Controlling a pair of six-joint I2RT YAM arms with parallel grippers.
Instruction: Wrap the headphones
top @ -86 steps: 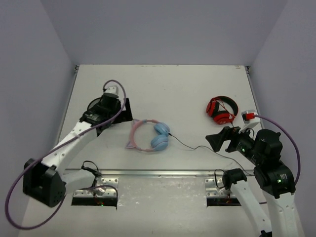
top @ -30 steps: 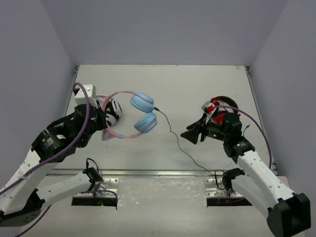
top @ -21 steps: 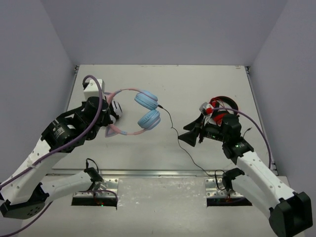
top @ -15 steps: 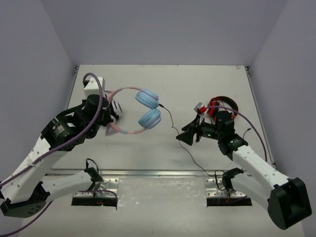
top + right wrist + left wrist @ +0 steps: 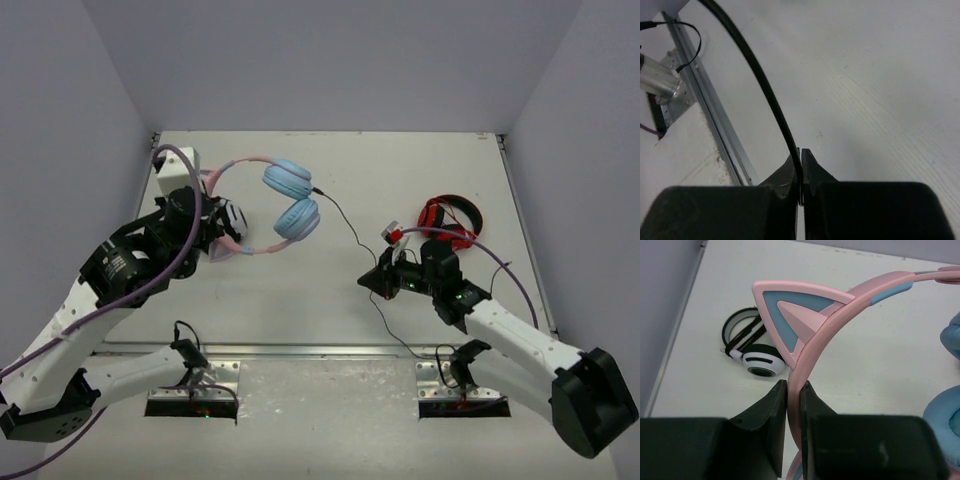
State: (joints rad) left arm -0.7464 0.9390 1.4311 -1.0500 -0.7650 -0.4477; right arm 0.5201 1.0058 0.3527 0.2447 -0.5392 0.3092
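Note:
The headphones (image 5: pixel 290 200), with a pink band, cat ears and two light blue ear cups, hang above the table at centre left. My left gripper (image 5: pixel 216 232) is shut on the pink band (image 5: pixel 805 362) just below a cat ear (image 5: pixel 790 315); the jaws squeeze the band from both sides. The thin black cable (image 5: pixel 341 219) runs from the upper ear cup down to the right. Low over the table, my right gripper (image 5: pixel 369 283) is shut on that cable (image 5: pixel 762 77), which passes between its tips (image 5: pixel 801 152) and trails on toward the front rail.
Red-and-black headphones (image 5: pixel 452 218) lie on the table just behind the right arm. White-and-black headphones (image 5: pixel 756 362) lie on the table under the left gripper. A metal rail (image 5: pixel 320 350) runs along the table's near edge, close to the right gripper (image 5: pixel 705 95).
The left gripper lifted the headphones off the table and holds them up. In the last second the right gripper moved left and nearer, dropped toward the table and shut on the cable.

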